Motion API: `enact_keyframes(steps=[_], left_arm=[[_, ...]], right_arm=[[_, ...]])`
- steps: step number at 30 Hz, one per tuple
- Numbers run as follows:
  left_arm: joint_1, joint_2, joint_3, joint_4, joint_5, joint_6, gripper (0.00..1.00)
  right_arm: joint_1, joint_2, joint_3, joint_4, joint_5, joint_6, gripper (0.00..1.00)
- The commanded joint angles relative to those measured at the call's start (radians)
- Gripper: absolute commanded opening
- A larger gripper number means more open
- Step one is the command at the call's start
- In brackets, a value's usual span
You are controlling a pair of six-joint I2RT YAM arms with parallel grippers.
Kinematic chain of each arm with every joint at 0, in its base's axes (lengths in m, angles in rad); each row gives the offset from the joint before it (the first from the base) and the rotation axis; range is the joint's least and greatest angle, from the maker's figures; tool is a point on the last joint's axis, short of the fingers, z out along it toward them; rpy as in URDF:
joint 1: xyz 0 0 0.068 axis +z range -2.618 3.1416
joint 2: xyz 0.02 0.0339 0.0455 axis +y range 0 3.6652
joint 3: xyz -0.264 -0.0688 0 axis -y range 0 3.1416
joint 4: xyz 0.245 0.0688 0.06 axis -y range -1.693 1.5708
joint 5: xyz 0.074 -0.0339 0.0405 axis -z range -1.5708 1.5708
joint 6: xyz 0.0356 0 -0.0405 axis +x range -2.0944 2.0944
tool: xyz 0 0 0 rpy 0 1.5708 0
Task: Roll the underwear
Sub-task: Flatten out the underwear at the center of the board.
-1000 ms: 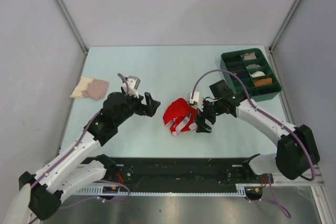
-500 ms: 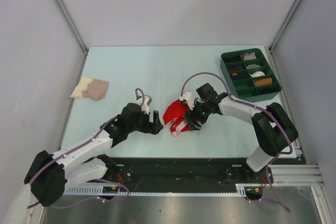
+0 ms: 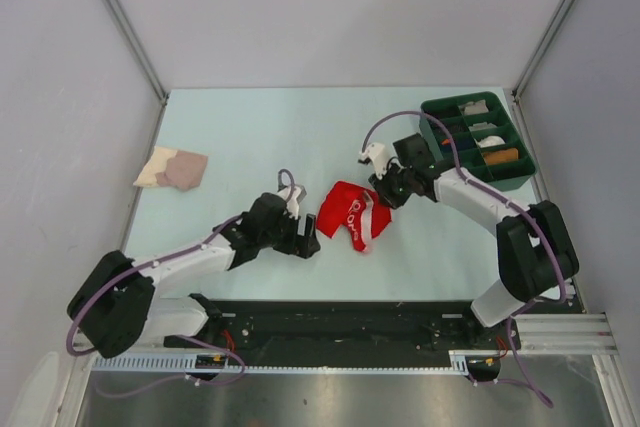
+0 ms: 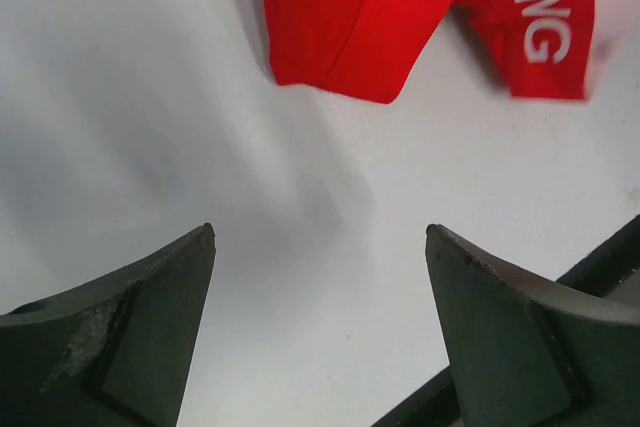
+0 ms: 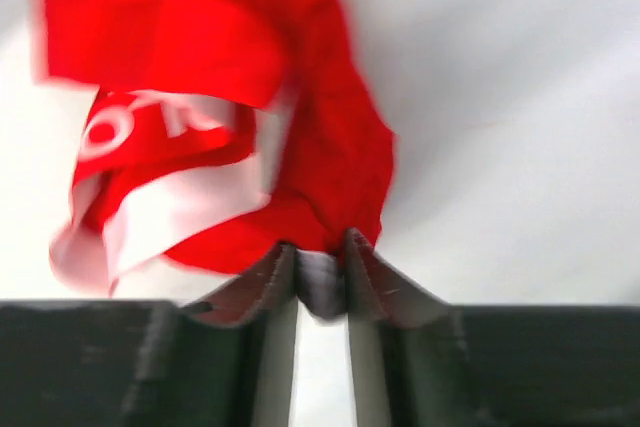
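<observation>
The red underwear (image 3: 348, 211) lies crumpled on the pale table between my two arms, its lettered waistband and white trim showing. My right gripper (image 3: 384, 194) is at its right edge. In the right wrist view the right gripper (image 5: 320, 250) is shut, pinching a fold of the red underwear (image 5: 250, 77), and the cloth is blurred by motion. My left gripper (image 3: 307, 238) sits low just left of the garment. The left wrist view shows the left gripper (image 4: 320, 232) open over bare table, with the underwear (image 4: 360, 17) just beyond its fingertips.
A green compartment tray (image 3: 437, 105) holding small items stands at the back right, behind the right arm. A folded beige-and-pink cloth (image 3: 172, 168) lies at the left edge. A black rail (image 3: 340, 322) runs along the near edge.
The right gripper has closed on the underwear's right edge and moved slightly toward the far side of the table, pulling the cloth along. The left arm has swung lower and rightwards, up to the garment.
</observation>
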Motion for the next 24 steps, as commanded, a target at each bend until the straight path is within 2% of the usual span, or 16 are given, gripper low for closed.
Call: enact_keyframes(steps=[1, 2, 6, 8, 10, 12, 16, 18, 24], left_arm=[[-0.031, 0.098, 0.12, 0.035, 0.01, 0.086, 0.9], [-0.04, 0.113, 0.14, 0.026, 0.009, 0.091, 0.95], [-0.106, 0.162, 0.208, 0.027, -0.019, 0.092, 0.96], [-0.124, 0.189, 0.225, 0.029, -0.052, 0.085, 0.96], [-0.153, 0.242, 0.263, 0.012, -0.106, 0.082, 0.96], [-0.173, 0.276, 0.306, -0.013, -0.152, 0.076, 0.94], [-0.202, 0.365, 0.372, -0.062, -0.232, 0.062, 0.91], [-0.209, 0.417, 0.398, -0.086, -0.269, 0.053, 0.88], [-0.213, 0.483, 0.404, -0.079, -0.316, 0.026, 0.8]], right_arm=[[-0.059, 0.051, 0.091, 0.067, 0.101, -0.045, 0.41], [-0.072, 0.063, 0.107, 0.054, 0.078, -0.045, 0.54], [-0.107, -0.019, 0.126, -0.052, -0.067, -0.077, 0.68], [-0.13, -0.063, 0.128, -0.133, -0.193, -0.112, 0.74], [-0.144, -0.089, 0.121, -0.181, -0.332, -0.119, 0.77], [-0.148, -0.069, 0.118, -0.239, -0.403, -0.097, 0.78], [-0.142, 0.02, 0.086, -0.249, -0.503, -0.018, 0.8], [-0.136, 0.058, 0.071, -0.217, -0.495, 0.027, 0.85], [-0.106, 0.103, 0.022, -0.189, -0.448, 0.059, 0.85]])
